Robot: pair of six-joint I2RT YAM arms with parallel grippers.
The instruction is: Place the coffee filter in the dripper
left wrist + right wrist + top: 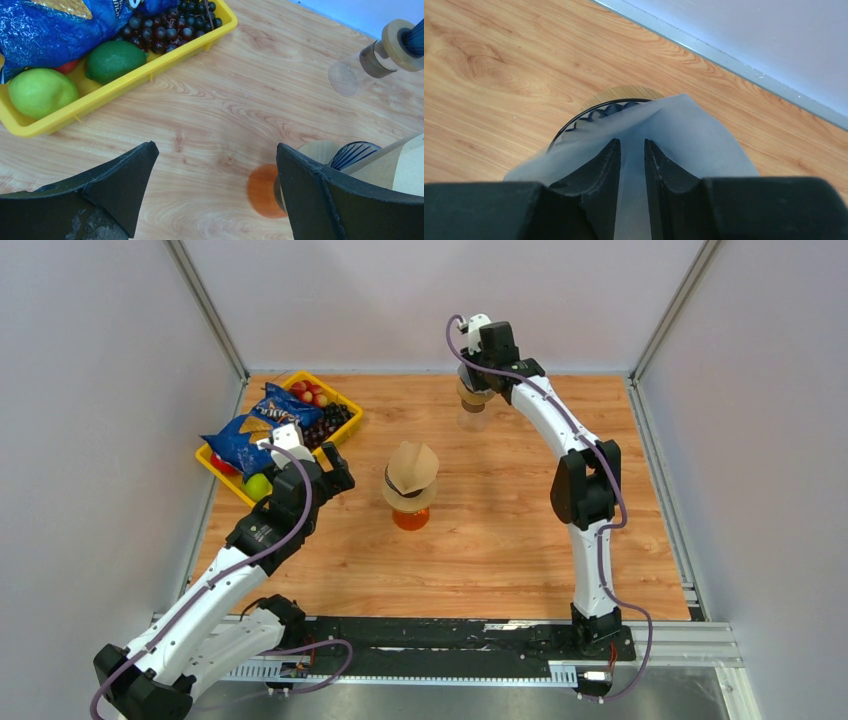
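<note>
My right gripper (631,142) is at the far back of the table (475,380). Its fingers stand a narrow gap apart with the white coffee filter (694,135) bunched between and spread under them. The filter lies over the rim of a dark ribbed glass dripper (594,112) with a wooden collar, which sits on a clear glass carafe (473,412). A second dripper holding a brown filter (411,468) sits on an orange carafe (411,517) at mid-table. My left gripper (338,468) is open and empty just left of it (215,146).
A yellow tray (345,430) at the back left holds a blue chip bag (262,425), dark grapes and limes (114,60). Enclosure walls stand close behind the clear carafe (345,77) and along both table sides.
</note>
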